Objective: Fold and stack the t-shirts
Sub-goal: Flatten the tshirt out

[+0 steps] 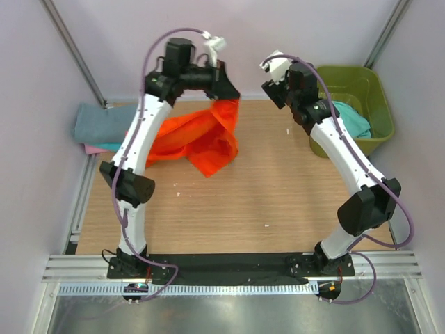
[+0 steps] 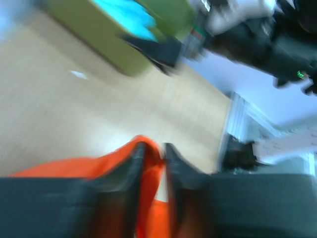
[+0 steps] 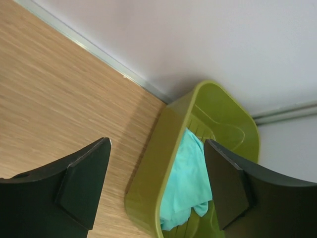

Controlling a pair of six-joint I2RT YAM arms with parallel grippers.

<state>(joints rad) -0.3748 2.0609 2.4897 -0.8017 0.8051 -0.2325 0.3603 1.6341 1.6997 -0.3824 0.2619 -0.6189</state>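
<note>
Top external view: the left gripper point(image 1: 228, 94) pinches the orange shirt point(image 1: 198, 139) and holds one end up; the rest lies on the table point(image 1: 243, 202). The right gripper point(image 3: 157, 143) is spread wide near the green tub point(image 3: 146, 193), which has a teal shirt point(image 3: 185, 183) inside.

Orange shirt point(image 1: 198, 136): crumpled; we see one end raised off the table point(image 1: 243, 202), pinched in the left gripper point(image 2: 154, 148), the rest lying on the wood.
Teal shirt point(image 3: 185, 183): bunched loosely inside the green tub point(image 3: 148, 188).
Grey-blue shirt point(image 1: 101, 122): folded, at the table's far left edge.
Pink shirt point(image 1: 92, 148): we see only an edge, beneath the grey-blue one.
</note>
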